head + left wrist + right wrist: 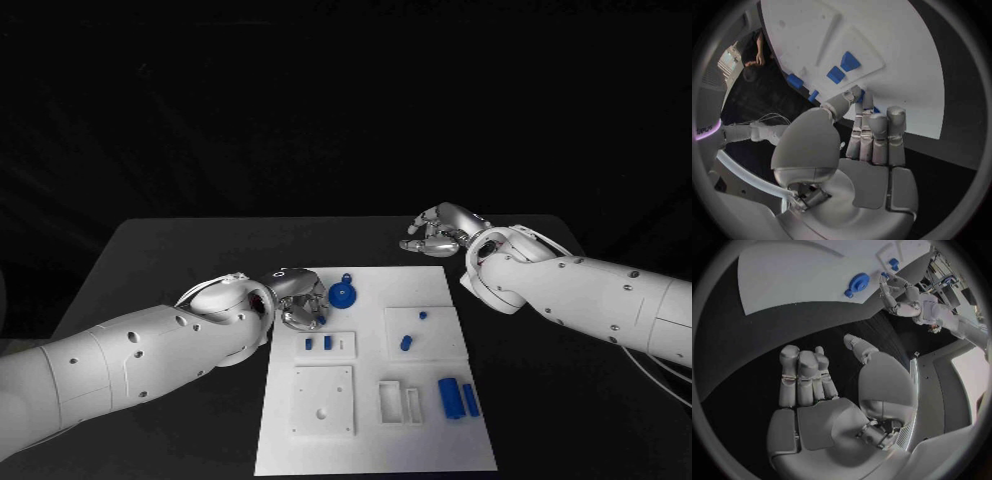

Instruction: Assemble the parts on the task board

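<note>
Currently, assembly is judged at an early stage. Landmark: the board [378,440], a white plate on the table [159,250].

Near edge of the board: a square plate [323,400] and a slotted frame [400,401] lie flat; two blue bars [459,398] lie loose beside the frame, not inserted.

Middle of the board: a small block holds two blue pegs [319,343]; to its right, a raised pad carries two small blue pieces [410,336]. Whether these are fully seated cannot be determined.

Far part of the board: a blue disc [342,294] lies near the far-left corner, apparently unmounted.

Left hand [296,298]: positioned at the left edge of the board, just beside the disc. Its fingers [876,132] are curled together, tips over the board. It appears to hold a small blue piece; contact with the disc cannot be confirmed.

Right hand [437,232]: beyond the far-right corner of the board, over bare table. Fingers [804,375] relaxed and slightly curled, grasping nothing.
</note>
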You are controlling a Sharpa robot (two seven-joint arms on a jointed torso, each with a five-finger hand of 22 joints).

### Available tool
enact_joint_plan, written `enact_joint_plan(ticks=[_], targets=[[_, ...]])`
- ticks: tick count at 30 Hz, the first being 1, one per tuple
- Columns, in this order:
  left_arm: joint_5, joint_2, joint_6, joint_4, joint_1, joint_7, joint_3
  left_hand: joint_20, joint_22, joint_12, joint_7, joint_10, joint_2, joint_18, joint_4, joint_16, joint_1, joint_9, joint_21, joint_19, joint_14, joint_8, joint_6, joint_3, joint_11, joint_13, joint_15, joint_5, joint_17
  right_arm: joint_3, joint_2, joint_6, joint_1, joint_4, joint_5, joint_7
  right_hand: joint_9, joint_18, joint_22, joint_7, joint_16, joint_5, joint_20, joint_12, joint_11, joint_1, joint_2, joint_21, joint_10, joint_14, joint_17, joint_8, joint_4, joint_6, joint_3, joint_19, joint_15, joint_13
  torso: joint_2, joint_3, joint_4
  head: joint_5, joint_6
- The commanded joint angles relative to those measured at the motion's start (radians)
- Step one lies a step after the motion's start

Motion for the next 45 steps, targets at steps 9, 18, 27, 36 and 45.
enact_joint_plan(ticks=[9, 18, 27, 36, 45], targets=[[-0.036, 0.007, 0.008, -0.009, -0.003, 0.008, -0.007, -0.026, 0.006, -0.001, 0.001, 0.004, 0.006, 0.078, -0.001, 0.004, 0.002, -0.001, 0.004, 0.000, 0.000, 0.003, 0.006, 0.007, 0.001, 0.001, -0.007, 0.006, -0.001, 0.000, 0.001, 0.010, -0.001, -0.001, -0.003, 0.007, -0.002, 0.064, 0.018, 0.005, -0.006, 0.005, -0.008, 0.006, 0.001, -0.001, 0.010, -0.004, -0.007, 0.008, 0.001, 0.001, 0.001, 0.000, -0.008, 0.002, -0.002, -0.002, 0.000, 0.0002, 0.0007, 0.000, -0.001], [-0.087, 0.015, -0.010, -0.010, -0.003, 0.016, -0.029, -0.026, 0.007, -0.001, 0.000, 0.008, 0.002, 0.077, -0.002, 0.005, 0.003, -0.002, 0.004, -0.001, 0.000, 0.004, 0.009, 0.009, 0.000, 0.003, -0.008, 0.008, -0.001, 0.000, 0.001, 0.010, -0.002, -0.001, -0.003, 0.007, -0.002, 0.064, 0.018, 0.005, -0.006, 0.005, -0.008, 0.006, 0.001, -0.002, 0.011, -0.004, -0.007, 0.008, 0.001, 0.001, 0.001, 0.000, -0.008, 0.002, -0.002, -0.002, 0.000, -0.0003, -0.0003, 0.001, -0.002], [-0.099, 0.010, -0.008, -0.008, -0.003, 0.004, -0.033, -0.025, 0.007, -0.008, 0.003, 0.001, -0.005, 0.075, -0.001, 0.003, 0.002, -0.007, 0.002, -0.005, -0.006, 0.000, 0.003, 0.012, 0.002, 0.002, -0.006, 0.009, -0.002, 0.000, -0.001, 0.010, -0.002, 0.000, -0.003, 0.007, -0.002, 0.064, 0.018, 0.005, -0.006, 0.005, -0.008, 0.006, 0.001, -0.002, 0.011, -0.004, -0.007, 0.008, 0.001, 0.001, 0.001, 0.000, -0.008, 0.002, -0.002, -0.002, 0.000, 0.0001, 0.0002, 0.000, -0.001], [-0.081, 0.005, -0.022, -0.005, -0.003, 0.005, -0.032, -0.022, 0.007, -0.022, 0.039, 0.001, -0.038, 0.072, 0.000, 0.001, 0.007, -0.048, -0.001, -0.011, -0.015, -0.062, -0.114, 0.007, 0.007, 0.005, -0.001, -0.007, -0.003, 0.000, -0.002, 0.010, -0.002, -0.001, -0.003, 0.007, -0.002, 0.064, 0.018, 0.005, -0.006, 0.005, -0.008, 0.006, 0.001, -0.002, 0.011, -0.004, -0.007, 0.008, 0.001, 0.001, 0.001, 0.000, -0.008, 0.002, -0.002, -0.002, 0.001, -0.0003, -0.0008, -0.003, 0.000], [-0.081, 0.000, 0.001, -0.007, -0.003, -0.009, -0.032, -0.021, 0.006, -0.032, 0.033, -0.004, -0.063, 0.071, -0.002, -0.003, 0.012, -0.061, -0.004, -0.013, -0.020, -0.079, -0.153, 0.003, 0.010, 0.004, 0.002, -0.010, -0.006, 0.000, -0.004, 0.008, -0.002, -0.001, -0.003, 0.008, -0.002, 0.064, 0.018, 0.005, -0.006, 0.005, -0.008, 0.006, 0.001, -0.002, 0.010, -0.004, -0.007, 0.008, 0.001, 0.001, 0.001, 0.000, -0.008, 0.002, -0.002, -0.002, 0.000, -0.0001, 0.0002, -0.004, -0.001]])
